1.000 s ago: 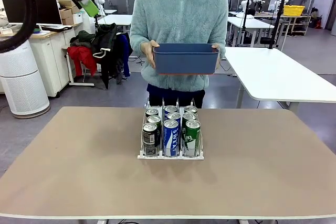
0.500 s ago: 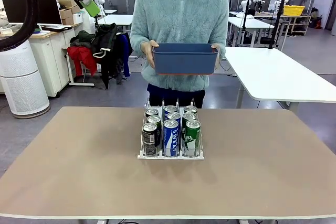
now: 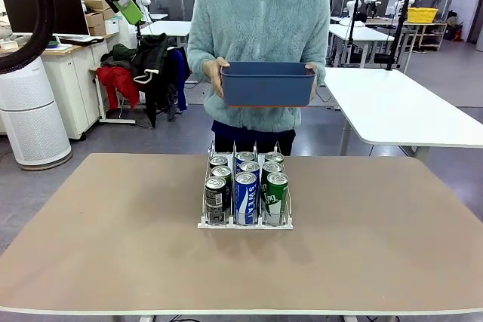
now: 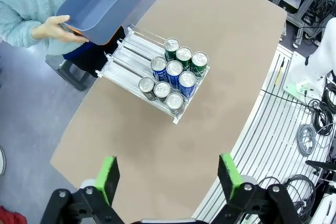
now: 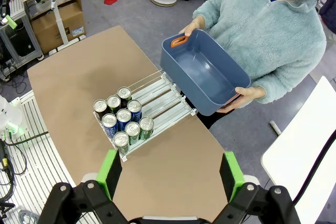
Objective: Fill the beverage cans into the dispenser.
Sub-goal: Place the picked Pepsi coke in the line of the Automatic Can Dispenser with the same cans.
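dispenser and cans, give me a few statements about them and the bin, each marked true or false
1. The dispenser holds nine cans, three per lane. True.
2. The person holds the blue bin with both hands, above the table's far edge. True.
3. The blue bin is full of cans. False: the right wrist view shows its inside bare.
4. The left gripper is shut on a can. False: it is open, high above the table, holding nothing.
5. The front row reads green can, blue can, black can from the robot's left. False: black is on the left, green on the right.
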Available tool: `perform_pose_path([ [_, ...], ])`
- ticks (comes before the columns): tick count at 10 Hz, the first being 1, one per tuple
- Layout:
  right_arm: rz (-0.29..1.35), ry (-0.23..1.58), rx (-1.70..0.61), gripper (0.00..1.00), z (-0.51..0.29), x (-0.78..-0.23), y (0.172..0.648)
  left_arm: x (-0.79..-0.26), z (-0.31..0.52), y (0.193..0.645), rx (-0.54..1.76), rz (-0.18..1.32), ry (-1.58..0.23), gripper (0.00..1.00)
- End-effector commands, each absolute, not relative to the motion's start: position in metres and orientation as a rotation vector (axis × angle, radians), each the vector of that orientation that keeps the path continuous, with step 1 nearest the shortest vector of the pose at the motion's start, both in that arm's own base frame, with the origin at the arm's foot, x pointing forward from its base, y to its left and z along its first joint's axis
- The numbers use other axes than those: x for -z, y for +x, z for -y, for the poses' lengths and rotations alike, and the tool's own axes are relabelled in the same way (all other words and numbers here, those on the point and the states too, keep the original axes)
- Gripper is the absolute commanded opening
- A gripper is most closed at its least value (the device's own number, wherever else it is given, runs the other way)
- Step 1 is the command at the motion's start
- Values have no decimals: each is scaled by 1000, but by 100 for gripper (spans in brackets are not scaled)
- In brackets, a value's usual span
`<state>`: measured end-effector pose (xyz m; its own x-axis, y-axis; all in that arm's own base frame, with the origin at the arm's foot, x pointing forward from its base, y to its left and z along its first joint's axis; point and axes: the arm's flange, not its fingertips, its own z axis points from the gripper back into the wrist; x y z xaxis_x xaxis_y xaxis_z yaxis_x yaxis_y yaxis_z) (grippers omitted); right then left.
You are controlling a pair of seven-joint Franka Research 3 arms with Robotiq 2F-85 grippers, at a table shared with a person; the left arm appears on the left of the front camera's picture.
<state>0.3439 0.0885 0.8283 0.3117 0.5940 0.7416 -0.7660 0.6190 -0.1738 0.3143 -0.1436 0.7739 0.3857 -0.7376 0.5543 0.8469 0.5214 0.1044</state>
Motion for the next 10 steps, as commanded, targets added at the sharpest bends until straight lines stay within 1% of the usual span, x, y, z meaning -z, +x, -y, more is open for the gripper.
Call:
perform_pose_path([
  [1, 872, 226, -906, 100, -89, -828, 344, -778, 145, 315, 1002, 601, -246, 100],
  [4, 872, 226, -906, 100, -89, -828, 344, -789, 138, 319, 1009, 616, -320, 100],
  [10, 872, 226, -906, 100, -89, -828, 344, -804, 143, 316, 997, 646, -229, 100],
])
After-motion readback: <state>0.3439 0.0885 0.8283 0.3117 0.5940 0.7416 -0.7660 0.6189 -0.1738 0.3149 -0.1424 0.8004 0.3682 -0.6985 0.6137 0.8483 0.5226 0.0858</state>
